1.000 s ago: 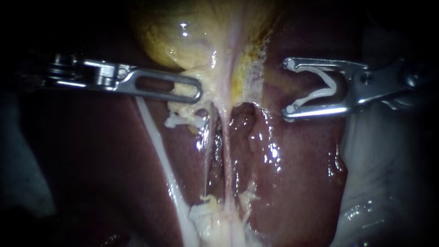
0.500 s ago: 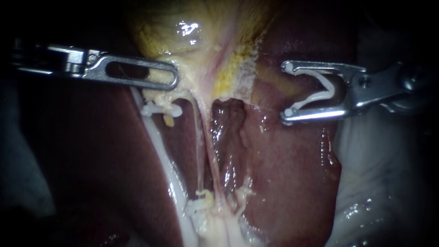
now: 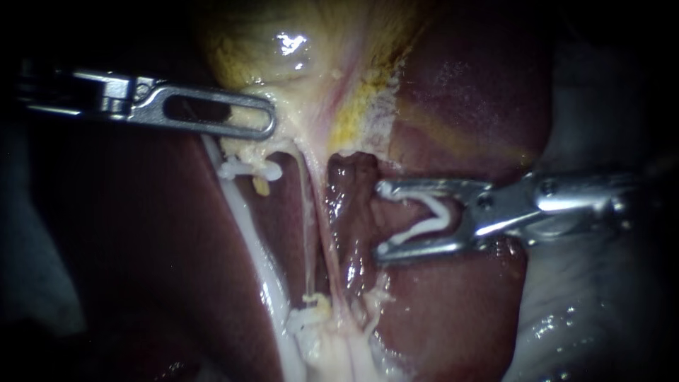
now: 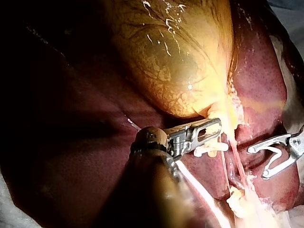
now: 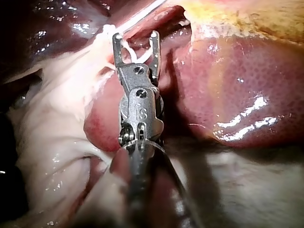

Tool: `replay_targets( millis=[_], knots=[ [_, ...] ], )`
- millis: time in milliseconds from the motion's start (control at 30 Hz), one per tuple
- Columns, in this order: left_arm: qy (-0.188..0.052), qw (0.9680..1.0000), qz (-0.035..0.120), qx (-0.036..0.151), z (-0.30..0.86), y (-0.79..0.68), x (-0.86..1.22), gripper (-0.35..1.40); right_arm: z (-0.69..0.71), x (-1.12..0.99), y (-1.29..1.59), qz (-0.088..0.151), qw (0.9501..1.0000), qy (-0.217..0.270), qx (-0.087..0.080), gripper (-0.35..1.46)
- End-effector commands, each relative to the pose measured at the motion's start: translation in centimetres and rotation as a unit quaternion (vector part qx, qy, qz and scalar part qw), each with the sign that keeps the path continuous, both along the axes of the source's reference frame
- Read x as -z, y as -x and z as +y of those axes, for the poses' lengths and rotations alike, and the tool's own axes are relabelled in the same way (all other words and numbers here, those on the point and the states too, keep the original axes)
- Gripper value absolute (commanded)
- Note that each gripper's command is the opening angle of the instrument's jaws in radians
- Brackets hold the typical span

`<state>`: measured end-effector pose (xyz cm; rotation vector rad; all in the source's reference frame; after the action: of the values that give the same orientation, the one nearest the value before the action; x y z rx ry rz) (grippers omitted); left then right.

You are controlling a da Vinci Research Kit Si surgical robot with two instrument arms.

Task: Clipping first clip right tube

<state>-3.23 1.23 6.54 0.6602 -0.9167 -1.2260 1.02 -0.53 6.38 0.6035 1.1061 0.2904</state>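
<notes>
The yellow gallbladder (image 3: 283,56) lies at the top on the dark red liver (image 3: 453,311). My left instrument (image 3: 269,120) has slotted jaws shut on the tissue at the gallbladder's lower edge, also seen in the left wrist view (image 4: 216,127). Two thin tubes run down from there: a pale left one (image 3: 306,233) and a pinkish right tube (image 3: 327,233). My right instrument (image 3: 382,219) holds a white V-shaped clip (image 3: 428,219) between wide-set jaws. Its tips stand just right of the right tube, not around it. The right wrist view shows the same instrument (image 5: 135,38).
A thick white strand (image 3: 251,240) runs down the left side with a white clip-like piece (image 3: 247,170) across its top. Pale fatty tissue (image 3: 325,339) gathers where the tubes end. A white cloth (image 3: 587,297) lies beyond the liver's right edge.
My right instrument has moved left and down with its clip, close to the right tube. My left instrument first pulled the gallbladder tissue leftward, then held still.
</notes>
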Motion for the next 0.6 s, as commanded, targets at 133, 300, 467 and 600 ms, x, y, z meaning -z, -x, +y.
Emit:
replay_targets(
  millis=[133, 300, 467, 600],
  knots=[
    [0.0, 1.0, 0.0, 0.0, 0.0, 0.01, 0.0, -0.35, -0.1, -0.2, -0.14, -0.004, 0.9999, -0.013, 0.003, 0.46],
    [0.0, 1.0, 0.0, 0.001, -0.01, 0.02, 0.0, -0.35, -0.18, -0.31, -0.25, -0.005, 0.9995, -0.032, 0.004, 0.46],
    [0.0, 1.0, 0.001, 0.001, -0.01, 0.02, 0.0, -0.35, -0.2, -0.33, -0.32, 0.009, 0.9985, -0.054, 0.003, 0.46],
    [0.0, 1.0, 0.001, 0.001, -0.01, 0.02, 0.0, -0.35, -0.22, -0.31, -0.34, 0.032, 0.9961, -0.082, 0.001, 0.46]
  ],
)
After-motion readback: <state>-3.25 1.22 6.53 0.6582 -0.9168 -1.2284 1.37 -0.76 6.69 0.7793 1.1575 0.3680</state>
